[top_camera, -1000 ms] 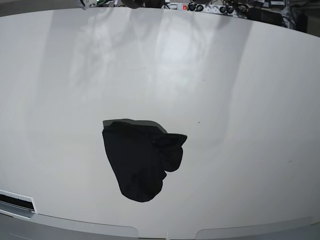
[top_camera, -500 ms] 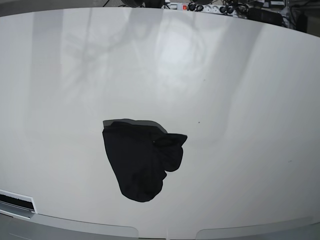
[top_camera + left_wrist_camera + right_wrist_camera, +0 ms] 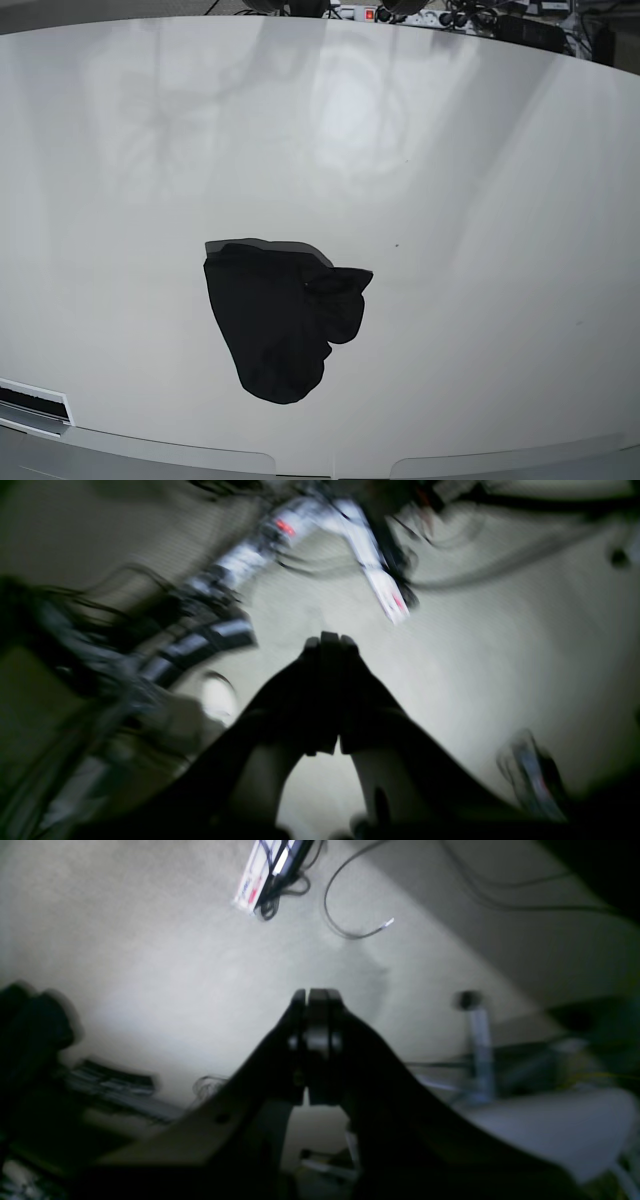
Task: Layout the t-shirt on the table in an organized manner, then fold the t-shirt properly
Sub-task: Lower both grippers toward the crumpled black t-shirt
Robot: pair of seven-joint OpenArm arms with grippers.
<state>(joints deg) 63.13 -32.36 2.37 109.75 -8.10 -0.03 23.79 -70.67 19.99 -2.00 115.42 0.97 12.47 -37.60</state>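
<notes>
Black t-shirt (image 3: pixel 278 320) lies crumpled on the white table (image 3: pixel 480 200), untouched, because both grippers (image 3: pixel 325 642) (image 3: pixel 316 995) are raised, pressed together, empty.

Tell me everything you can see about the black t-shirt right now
The t-shirt is plain black soft cloth, crumpled into one rounded heap, not spread out. A greyer edge shows along its top, and a bunched lobe sticks out on the base view's right. It lies on the glossy white table, nearer the front edge. Nothing else touches it; neither arm appears there.
</notes>
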